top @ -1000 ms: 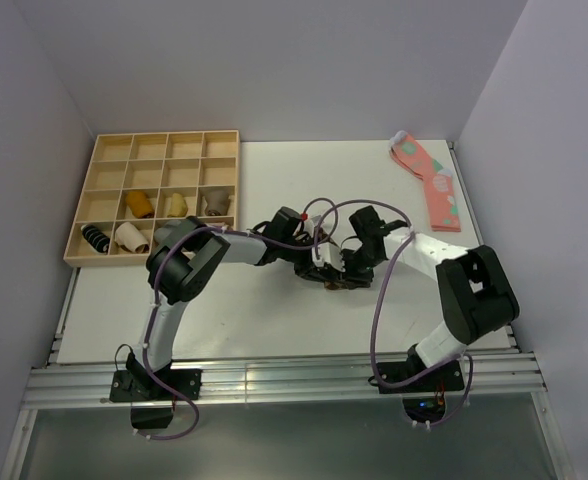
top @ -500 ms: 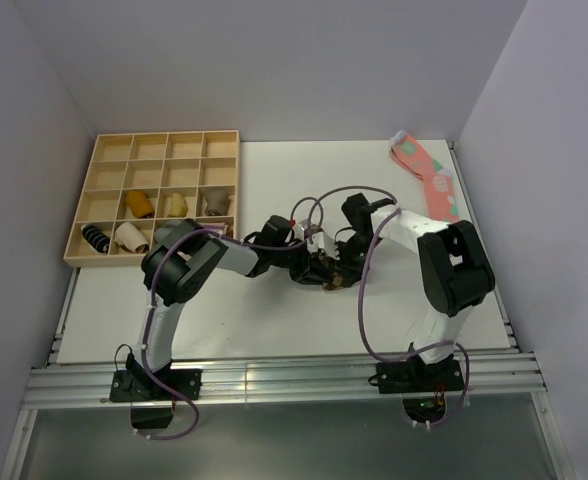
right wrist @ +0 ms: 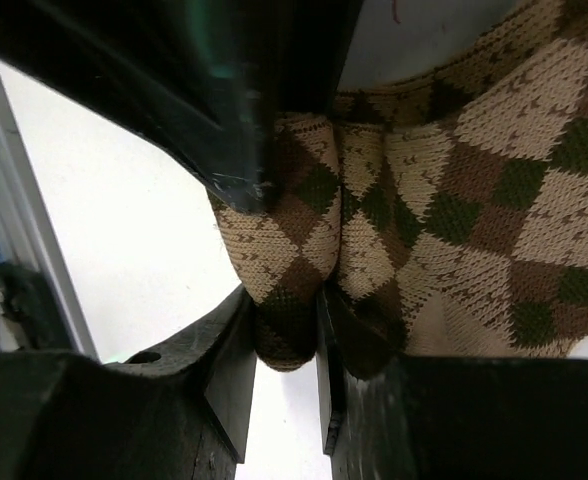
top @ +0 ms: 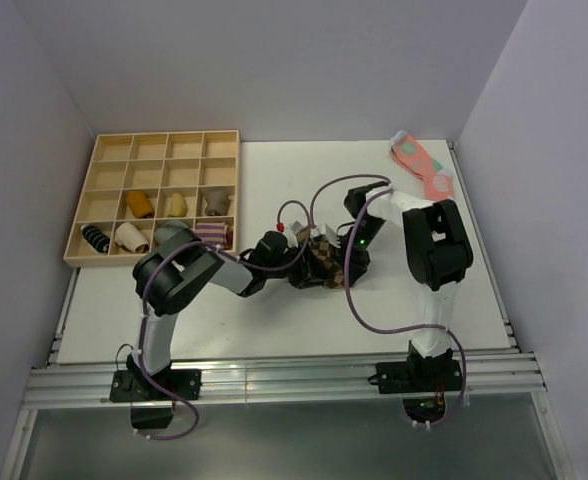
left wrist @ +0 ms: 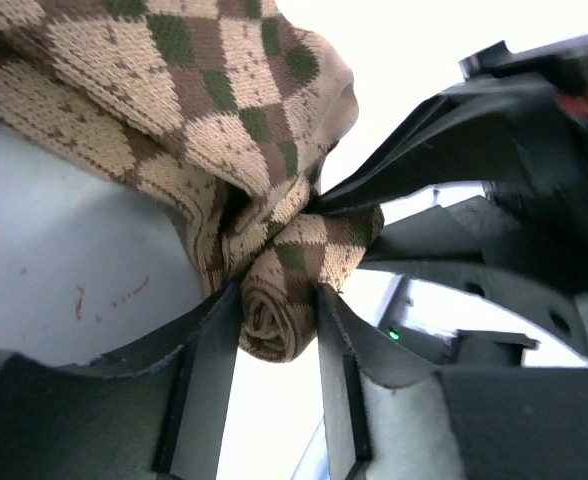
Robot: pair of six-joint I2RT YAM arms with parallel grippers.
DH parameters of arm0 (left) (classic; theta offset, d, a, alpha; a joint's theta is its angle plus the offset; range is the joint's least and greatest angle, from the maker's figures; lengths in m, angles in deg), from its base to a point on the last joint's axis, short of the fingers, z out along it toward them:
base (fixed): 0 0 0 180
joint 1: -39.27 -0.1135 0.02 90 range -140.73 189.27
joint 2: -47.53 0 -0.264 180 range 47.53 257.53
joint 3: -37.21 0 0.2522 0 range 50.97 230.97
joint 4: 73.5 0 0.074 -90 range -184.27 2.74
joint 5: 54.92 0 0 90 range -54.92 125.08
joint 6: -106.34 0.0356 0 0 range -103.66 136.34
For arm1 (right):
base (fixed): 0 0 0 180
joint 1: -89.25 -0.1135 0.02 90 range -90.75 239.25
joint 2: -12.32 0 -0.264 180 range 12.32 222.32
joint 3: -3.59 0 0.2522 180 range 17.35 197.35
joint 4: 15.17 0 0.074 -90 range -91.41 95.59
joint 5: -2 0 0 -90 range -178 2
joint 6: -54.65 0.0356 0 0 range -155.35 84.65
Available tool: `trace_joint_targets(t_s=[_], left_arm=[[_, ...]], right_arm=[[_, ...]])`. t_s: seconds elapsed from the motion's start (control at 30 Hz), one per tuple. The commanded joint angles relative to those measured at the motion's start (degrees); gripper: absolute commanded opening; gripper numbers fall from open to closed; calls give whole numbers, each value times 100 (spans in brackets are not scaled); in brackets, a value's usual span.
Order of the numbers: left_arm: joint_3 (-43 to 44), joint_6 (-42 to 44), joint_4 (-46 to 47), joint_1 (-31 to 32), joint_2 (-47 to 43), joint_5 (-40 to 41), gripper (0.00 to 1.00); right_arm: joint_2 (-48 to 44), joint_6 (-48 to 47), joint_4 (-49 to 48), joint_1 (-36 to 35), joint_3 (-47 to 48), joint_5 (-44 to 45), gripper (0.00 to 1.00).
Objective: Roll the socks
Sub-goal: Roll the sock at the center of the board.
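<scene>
The socks [top: 324, 260] are a tan-brown argyle bundle at the middle of the white table, held between both grippers. My left gripper [top: 307, 268] reaches in from the left. In the left wrist view a tightly rolled end of the socks [left wrist: 274, 322] fills the gap in my left gripper [left wrist: 276, 305] and touches both fingers. My right gripper [top: 348, 262] comes in from the right. In the right wrist view a fold of the socks [right wrist: 292, 300] is pinched in my right gripper [right wrist: 286, 312]. Loose argyle fabric spreads above both sets of jaws.
A wooden compartment tray [top: 109, 150] at the back left holds several rolled socks, among them a purple-striped one [top: 211, 233]. Pink socks with teal spots [top: 429, 178] lie flat at the back right. Walls close in on three sides.
The right arm has folded inward toward the centre and its jaws have narrowed on the fabric. The left jaws have widened around the roll. The bundle stays at the table's middle.
</scene>
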Motion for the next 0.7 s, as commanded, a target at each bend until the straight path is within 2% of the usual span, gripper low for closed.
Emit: trace_joint_targets(t_s=[0.0,0.23,0.33,0.43,0.67], left_arm=[[-343,894,-221,190,-243,1226,43],[-1011,2054,437,243,-824,1975,46],[-1335,2756,1051,313,-1044,2195,46],[-1565,3539,1650,497,-1255,2196,46],[-1276,4585,1835,892,-1361,1888,46]], right_arm=[[377,22,545,98,207,570,16],[712,48,958,115,471,605,16],[870,83,1160,115,620,596,16],[1002,136,1275,124,727,605,16],[1204,241,1425,141,894,570,16]])
